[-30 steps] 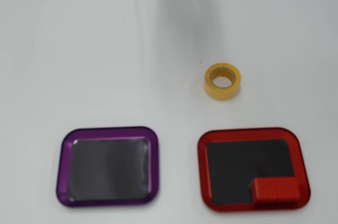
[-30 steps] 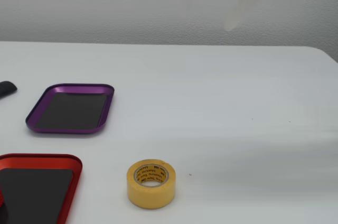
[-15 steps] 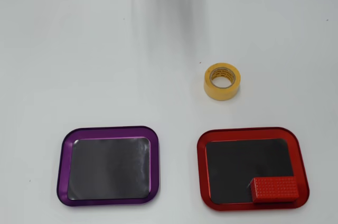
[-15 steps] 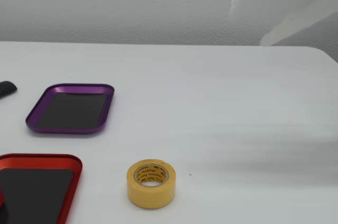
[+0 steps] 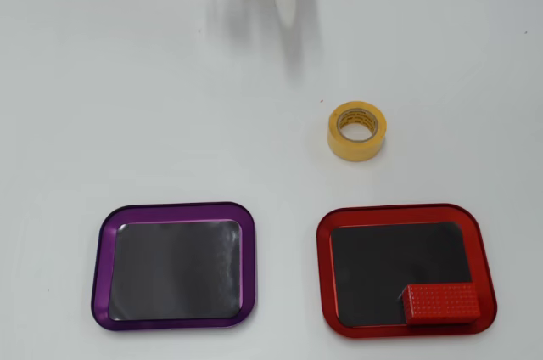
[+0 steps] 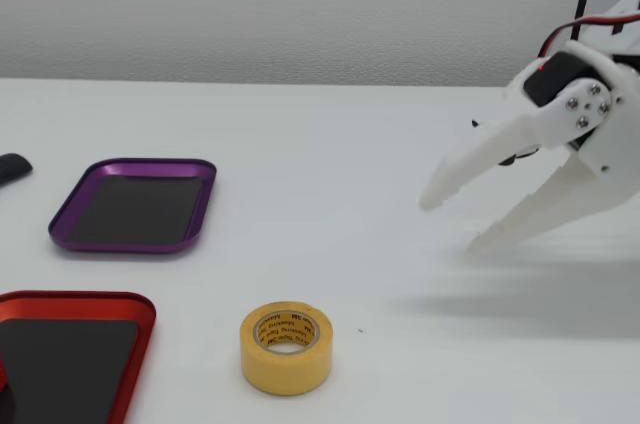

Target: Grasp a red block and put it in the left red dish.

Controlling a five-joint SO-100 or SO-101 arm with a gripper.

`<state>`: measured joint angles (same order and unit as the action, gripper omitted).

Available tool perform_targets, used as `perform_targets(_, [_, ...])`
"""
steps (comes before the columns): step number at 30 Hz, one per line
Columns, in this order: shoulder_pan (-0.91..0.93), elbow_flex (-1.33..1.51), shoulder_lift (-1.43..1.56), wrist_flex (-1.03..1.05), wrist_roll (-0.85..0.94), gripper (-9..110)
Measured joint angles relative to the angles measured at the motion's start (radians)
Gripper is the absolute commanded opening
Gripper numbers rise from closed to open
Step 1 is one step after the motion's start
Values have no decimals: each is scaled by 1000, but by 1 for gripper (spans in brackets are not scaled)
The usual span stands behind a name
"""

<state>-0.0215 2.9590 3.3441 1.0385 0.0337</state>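
Overhead view: red block lies in red dish, tape roll beside; gripper spread wide, empty.

A plain white worktop fills the whole overhead view, smooth and matte, with a few tiny dark specks scattered across it, one just left of centre and another near the right edge. Soft grey shadows streak down from the top centre of that frame. In the fixed view the worktop runs back to a pale grey wall across the upper third, the wall faintly textured and bare. Light is even and diffuse, and a broad soft shadow lies on the worktop at the lower right of the fixed view.
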Motion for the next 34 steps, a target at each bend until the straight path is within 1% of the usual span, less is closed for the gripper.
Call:
perform_targets(6, [0, 107, 0, 6, -2, 13])
perform_targets(8, [0, 117, 0, 49, -9, 10])
perform_targets(11, [0, 121, 0, 106, -9, 0])
perform_targets(12, [0, 121, 0, 121, -9, -1])
perform_targets(19, [0, 123, 0, 169, -9, 0])
perform_targets(34, [0, 123, 0, 201, -5, 0])
